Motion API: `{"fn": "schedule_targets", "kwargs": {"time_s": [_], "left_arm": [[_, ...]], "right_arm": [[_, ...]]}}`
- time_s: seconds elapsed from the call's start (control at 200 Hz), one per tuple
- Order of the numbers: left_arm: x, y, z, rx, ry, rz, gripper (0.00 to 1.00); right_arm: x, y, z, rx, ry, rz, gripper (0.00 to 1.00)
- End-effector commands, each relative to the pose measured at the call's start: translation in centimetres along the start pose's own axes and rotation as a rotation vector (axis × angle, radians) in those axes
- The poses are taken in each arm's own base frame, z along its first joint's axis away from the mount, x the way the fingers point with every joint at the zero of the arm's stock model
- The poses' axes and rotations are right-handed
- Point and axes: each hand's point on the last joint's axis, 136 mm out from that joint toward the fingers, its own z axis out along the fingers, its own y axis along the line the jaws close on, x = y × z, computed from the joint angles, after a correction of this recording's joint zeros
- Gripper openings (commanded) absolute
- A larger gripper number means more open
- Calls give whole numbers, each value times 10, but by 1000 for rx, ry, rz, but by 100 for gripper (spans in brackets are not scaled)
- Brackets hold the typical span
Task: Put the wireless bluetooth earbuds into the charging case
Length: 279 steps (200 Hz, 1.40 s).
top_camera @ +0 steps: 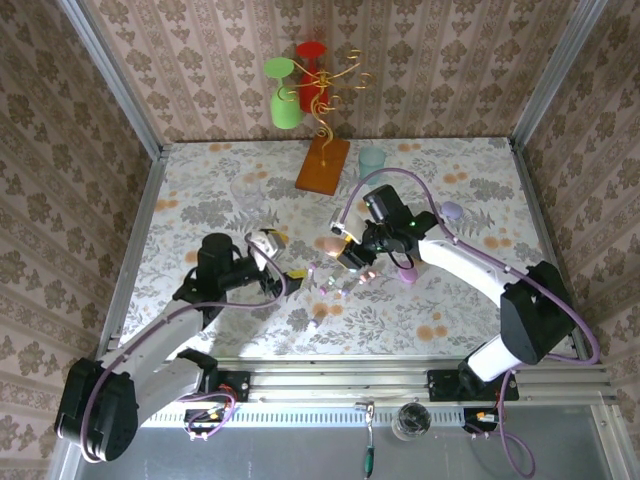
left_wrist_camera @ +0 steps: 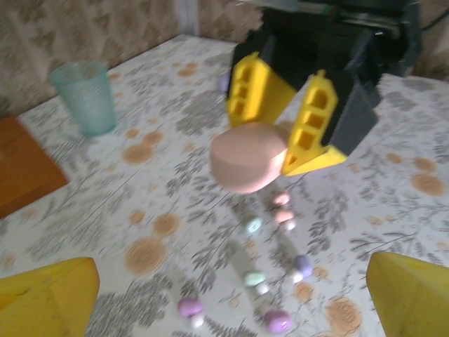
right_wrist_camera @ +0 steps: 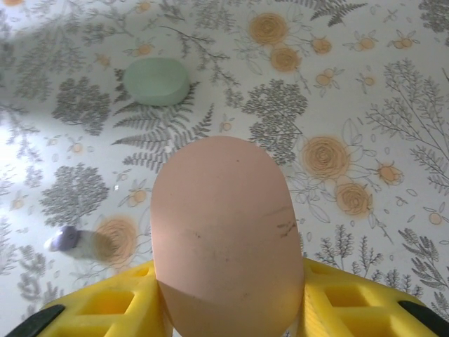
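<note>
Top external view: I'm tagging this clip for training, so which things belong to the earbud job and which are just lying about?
Job in hand:
- loose earbuds
- pink case, held in the right gripper
- green case, probably another charging case

Lying about:
- teal cup
- wire stand
</note>
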Motion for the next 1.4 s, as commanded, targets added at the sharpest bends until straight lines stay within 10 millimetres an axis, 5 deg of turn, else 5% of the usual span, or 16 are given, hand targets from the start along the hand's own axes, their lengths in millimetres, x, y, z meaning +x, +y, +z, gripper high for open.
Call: {"fn": "schedule_targets", "kwargs": {"time_s": [0.0,0.49,0.85,1.39], "left_arm": [[-27,-24,2,138,-101,101,98],[-53,-42,25,346,-133,-14,87],[-74,-54,29,419,-206,-32,75],[-79,-62,29,453,-213,-23,65]], "right_arm": [[-18,21,-28,-72,-47,-36,42],[-57,65,-84,-223,-220,-82,41],[-58,69,-84,-241,-230,-81,40],[-54,66,-78,-238,-207,-93,40]]}}
